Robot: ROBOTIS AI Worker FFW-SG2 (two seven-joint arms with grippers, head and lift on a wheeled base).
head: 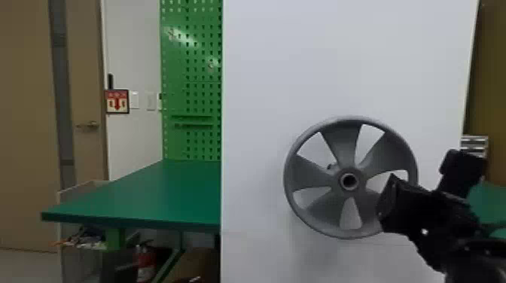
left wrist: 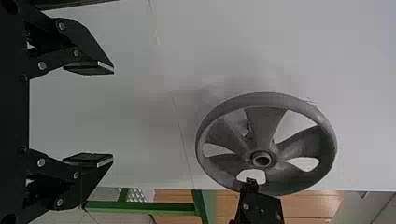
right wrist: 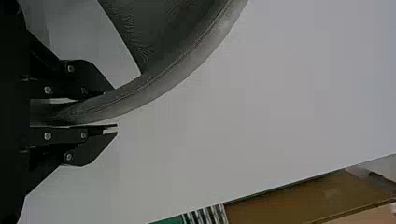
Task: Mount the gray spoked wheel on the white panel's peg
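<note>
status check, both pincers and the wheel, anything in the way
Right pincer shut on wheel rim; left pincer open; wheel before white panel; no obstruction seen.

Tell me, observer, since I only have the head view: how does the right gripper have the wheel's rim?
Observer: In the right wrist view, the rim of the wheel runs between the right gripper's two fingers, one close along each side, so it looks clamped.

Operator: And the left gripper, is it holding anything?

Observer: No. In the left wrist view its fingers stand wide apart with nothing between them, in front of the white panel.
</note>
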